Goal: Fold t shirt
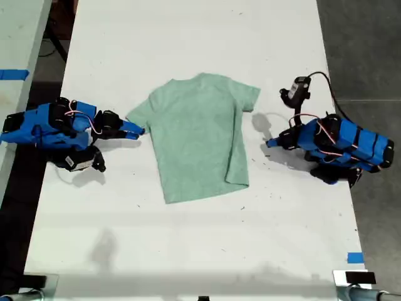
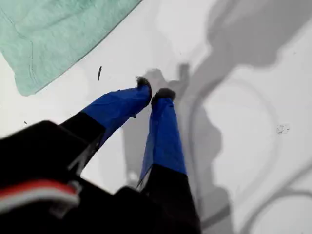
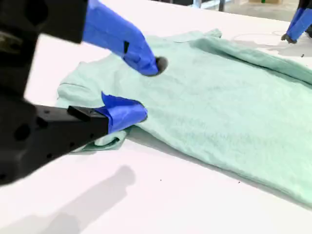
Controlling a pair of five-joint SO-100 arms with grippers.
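Observation:
The pale mint-green t shirt (image 1: 194, 135) lies flat on the white table (image 1: 188, 251), neck toward the exterior view's top. Its edge on the exterior view's right is folded over in a long strip. My second gripper (image 1: 135, 130) (image 3: 141, 87) comes in from the exterior view's left and stands open at the sleeve (image 3: 92, 85), one fingertip above the cloth and the other at the sleeve's edge, gripping nothing. My first gripper (image 1: 269, 143) (image 2: 153, 90) is shut and empty over bare table on the exterior view's right, a short way off the t shirt (image 2: 44, 34).
A black camera (image 1: 299, 88) on a stalk with a cable stands behind the first arm (image 1: 338, 144). Blue tape (image 1: 355, 257) marks the table near the exterior view's lower right. A second table (image 1: 15, 56) adjoins at the exterior view's left; dark floor lies at its right.

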